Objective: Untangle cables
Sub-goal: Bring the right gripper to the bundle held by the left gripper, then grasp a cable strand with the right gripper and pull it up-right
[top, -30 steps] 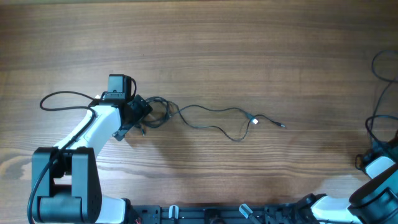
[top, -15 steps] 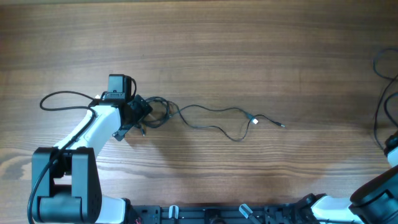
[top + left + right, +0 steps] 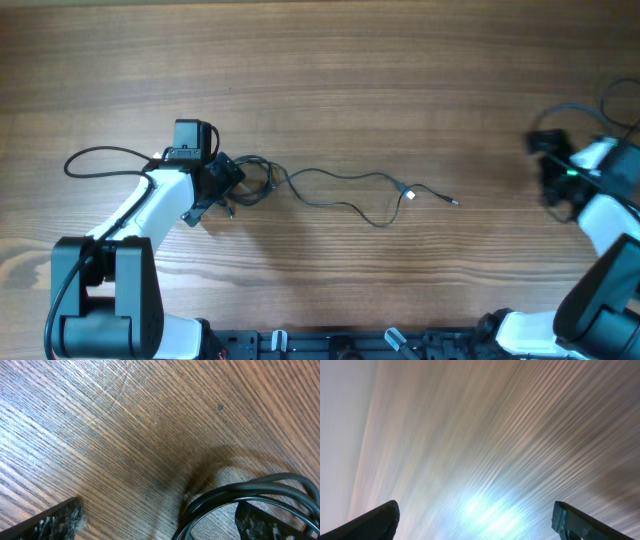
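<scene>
Thin black cables (image 3: 258,182) lie knotted at the open left gripper (image 3: 155,521), another already separated at the table's right edge; the open, empty right gripper (image 3: 477,520) hovers well apart.

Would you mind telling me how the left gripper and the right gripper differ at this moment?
The left gripper sits at the knotted end of the cables, a loop beside one finger; the right gripper is far off at the right of the table, nothing between its fingers. The left wrist view is sharp; the right wrist view is blurred. Both are open and hold nothing.
</scene>
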`<state>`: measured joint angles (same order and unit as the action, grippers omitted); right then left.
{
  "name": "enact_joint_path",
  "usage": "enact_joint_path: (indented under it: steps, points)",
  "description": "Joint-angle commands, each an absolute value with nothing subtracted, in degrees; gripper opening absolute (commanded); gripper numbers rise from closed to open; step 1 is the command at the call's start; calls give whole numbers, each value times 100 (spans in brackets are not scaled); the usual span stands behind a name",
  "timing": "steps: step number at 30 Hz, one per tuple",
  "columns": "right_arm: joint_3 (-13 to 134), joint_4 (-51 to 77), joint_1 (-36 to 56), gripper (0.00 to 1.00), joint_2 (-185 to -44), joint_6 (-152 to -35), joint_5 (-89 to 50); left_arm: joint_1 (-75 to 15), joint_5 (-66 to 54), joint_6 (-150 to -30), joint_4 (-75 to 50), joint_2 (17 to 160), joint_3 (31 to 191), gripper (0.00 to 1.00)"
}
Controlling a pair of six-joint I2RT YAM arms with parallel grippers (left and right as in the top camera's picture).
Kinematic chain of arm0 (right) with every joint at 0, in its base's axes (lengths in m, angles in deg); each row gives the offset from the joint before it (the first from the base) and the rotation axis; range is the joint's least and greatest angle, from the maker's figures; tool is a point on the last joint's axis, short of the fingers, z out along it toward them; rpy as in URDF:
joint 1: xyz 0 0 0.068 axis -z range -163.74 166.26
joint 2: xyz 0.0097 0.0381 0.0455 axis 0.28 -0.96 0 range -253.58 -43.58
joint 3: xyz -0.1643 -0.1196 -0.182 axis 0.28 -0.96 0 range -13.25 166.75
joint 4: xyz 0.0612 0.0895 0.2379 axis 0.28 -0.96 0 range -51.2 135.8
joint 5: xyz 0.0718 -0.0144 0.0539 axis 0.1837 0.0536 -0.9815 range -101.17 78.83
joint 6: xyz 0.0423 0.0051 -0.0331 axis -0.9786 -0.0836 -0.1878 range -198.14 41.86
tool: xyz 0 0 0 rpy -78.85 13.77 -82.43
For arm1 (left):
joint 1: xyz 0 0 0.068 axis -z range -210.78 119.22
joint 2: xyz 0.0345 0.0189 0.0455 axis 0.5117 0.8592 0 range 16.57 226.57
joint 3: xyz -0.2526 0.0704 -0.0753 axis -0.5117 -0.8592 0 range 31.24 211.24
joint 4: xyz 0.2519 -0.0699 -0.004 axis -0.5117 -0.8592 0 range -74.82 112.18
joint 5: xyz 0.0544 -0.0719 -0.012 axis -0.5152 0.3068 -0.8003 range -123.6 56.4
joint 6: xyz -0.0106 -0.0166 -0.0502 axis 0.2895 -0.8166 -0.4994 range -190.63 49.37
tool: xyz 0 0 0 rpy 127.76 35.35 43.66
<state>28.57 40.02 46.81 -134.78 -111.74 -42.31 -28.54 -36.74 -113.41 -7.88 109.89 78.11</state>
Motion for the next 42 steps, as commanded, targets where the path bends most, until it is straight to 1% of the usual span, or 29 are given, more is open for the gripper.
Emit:
enact_joint_path:
  steps: [1,5,8,10,13,15,20,22,25,28,29,30,31,32,34,36,39,42]
  points:
    - [2886,3344,3785,100,-13519,-11192,-5245,-2878,-3514,-11442,-552,11077,7719,100]
    - [2875,2789,2425,100,-13519,-10813,-5503,-2876,-3514,-11442,-430,11077,7719,100]
    - [2875,2869,1321,100,-13519,-11108,-5520,-2876,-3512,-11446,-403,11077,7719,100]
    - [2875,3252,644,100,-13519,-11644,-5492,-2876,-3407,-11461,-224,11077,7721,100]
    - [2875,4006,-158,100,-13519,-12654,-5313,-2878,-2758,-11455,-181,11074,7721,100]
    - [2875,4555,-709,100,-13522,-13320,-4854,-2876,-2386,-11413,-183,11077,7721,100]
    - [2875,5079,-1715,100,-13648,-15253,-3330,-2876,-2360,-11413,-213,11077,7719,100]
    - [2875,5488,-2008,100,-13799,-15620,-3075,-2876,-2360,-11415,-246,11077,7721,100]
    - [2875,6321,-2292,99,-14125,-15871,-2823,-2876,-2358,-11418,-296,11077,7719,100]
    - [2875,7005,-2386,87,-14571,-16359,-2797,-2876,-2356,-11418,-384,11077,7719,100]
    - [2875,7140,-2405,78,-14698,-16483,-2795,-2876,-2356,-11418,-425,11077,7719,100]
    - [2875,7405,-2418,49,-14899,-16544,-2832,-2876,-2356,-11418,-471,11077,7719,100]
    - [2875,7562,-2418,17,-14973,-16474,-2908,-2876,-2354,-11418,-515,11077,7719,100]
    - [2875,7663,-2418,5,-14999,-16361,-2948,-2876,-2351,-11418,-559,11077,7719,100]
    - [2875,7982,-2416,4,-14953,-15635,-2991,-2876,-2271,-11411,-688,11077,7719,100]
    - [2875,8087,-2335,4,-14759,-15172,-2937,-2865,-1809,-11020,-793,11077,7719,100]
    - [2875,7868,-2014,4,-14236,-14944,-2922,-2788,-1180,-10436,-801,11077,7719,100]
    - [2875,7409,-1647,4,-13476,-14306,-2882,-2624,-856,-10165,-825,11077,7719,100]
